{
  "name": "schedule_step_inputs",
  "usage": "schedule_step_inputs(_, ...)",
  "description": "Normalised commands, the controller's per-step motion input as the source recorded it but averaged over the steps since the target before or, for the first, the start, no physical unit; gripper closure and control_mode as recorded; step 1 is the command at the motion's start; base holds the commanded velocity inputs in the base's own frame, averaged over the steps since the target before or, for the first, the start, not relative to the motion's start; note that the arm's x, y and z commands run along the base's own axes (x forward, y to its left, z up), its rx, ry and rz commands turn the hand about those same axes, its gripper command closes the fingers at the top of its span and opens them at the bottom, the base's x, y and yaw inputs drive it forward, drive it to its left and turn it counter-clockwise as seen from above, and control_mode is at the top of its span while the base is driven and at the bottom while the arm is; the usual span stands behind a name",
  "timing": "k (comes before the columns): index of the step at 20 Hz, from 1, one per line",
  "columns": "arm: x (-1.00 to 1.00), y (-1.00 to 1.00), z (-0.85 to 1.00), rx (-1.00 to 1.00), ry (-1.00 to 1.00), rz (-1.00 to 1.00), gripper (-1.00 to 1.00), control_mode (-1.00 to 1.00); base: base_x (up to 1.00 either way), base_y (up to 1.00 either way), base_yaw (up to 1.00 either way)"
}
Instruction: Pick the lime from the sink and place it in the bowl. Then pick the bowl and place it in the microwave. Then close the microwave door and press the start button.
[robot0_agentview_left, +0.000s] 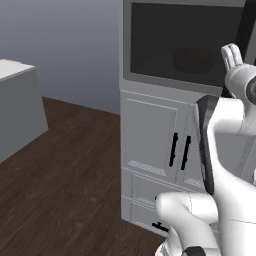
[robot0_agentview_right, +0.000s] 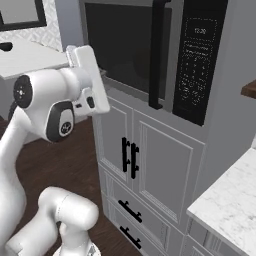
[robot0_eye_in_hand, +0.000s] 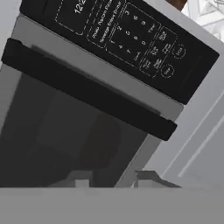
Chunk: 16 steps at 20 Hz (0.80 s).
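Observation:
The microwave door stands shut, its dark window facing me. A dim rounded shape shows behind the glass; I cannot tell what it is. The black bar handle runs along the door's right edge, beside the black control strip with its keypad. My gripper is close in front of the door's lower part, its fingertips apart with nothing between them. The white hand hovers left of the handle. The lime and the sink are out of view.
Pale cabinet doors with black handles and drawers sit under the microwave. A marble counter juts out at the right. A grey island stands to the left across the dark wood floor.

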Motion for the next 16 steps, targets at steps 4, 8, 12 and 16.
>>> schedule_step_inputs(4,-0.92,0.00,0.02,-0.55,0.24,-0.01,1.00,-1.00,0.00,0.00,0.00)
schedule_step_inputs(8,-0.85,0.00,0.00,-0.58,0.20,-0.02,1.00,-1.00,0.00,0.00,0.00)
schedule_step_inputs(12,-0.80,0.03,0.00,-0.53,0.14,-0.04,1.00,-1.00,0.00,0.00,0.00)
schedule_step_inputs(16,-0.66,0.00,0.00,-0.35,0.06,-0.05,1.00,-1.00,0.00,0.00,0.00)
